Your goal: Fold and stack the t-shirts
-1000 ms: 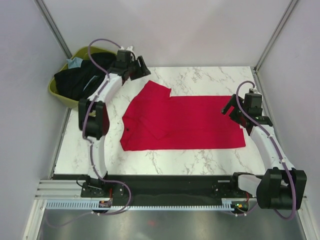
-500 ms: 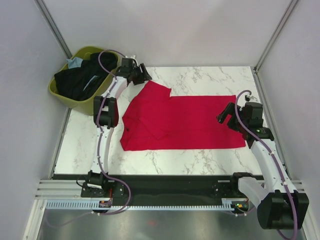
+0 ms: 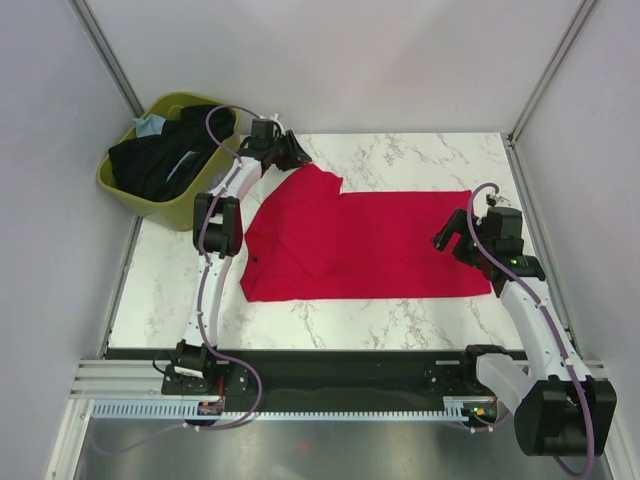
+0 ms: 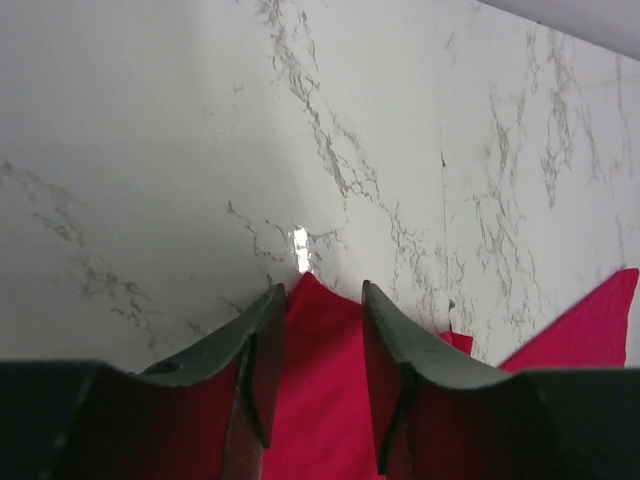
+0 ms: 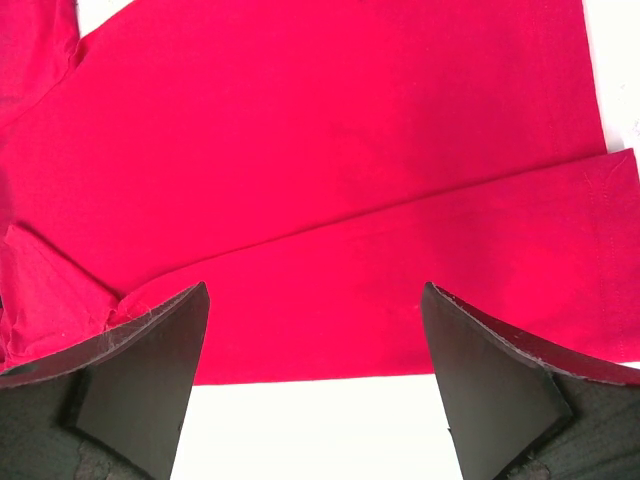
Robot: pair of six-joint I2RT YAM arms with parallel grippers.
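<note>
1 red t-shirt (image 3: 370,245) on tabletop (image 3: 400,155) | 1 basket (image 3: 135,203) | left fingers (image 4: 255,350) half-open astride sleeve (image 4: 320,330) | right fingers (image 5: 150,350) wide, empty

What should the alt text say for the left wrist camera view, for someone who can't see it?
The left gripper, its two dark fingers standing apart, straddles a pointed corner of the red t-shirt lying flat on the white marble table. Another part of the red cloth shows at the lower right edge, and veined tabletop fills the rest.
</note>
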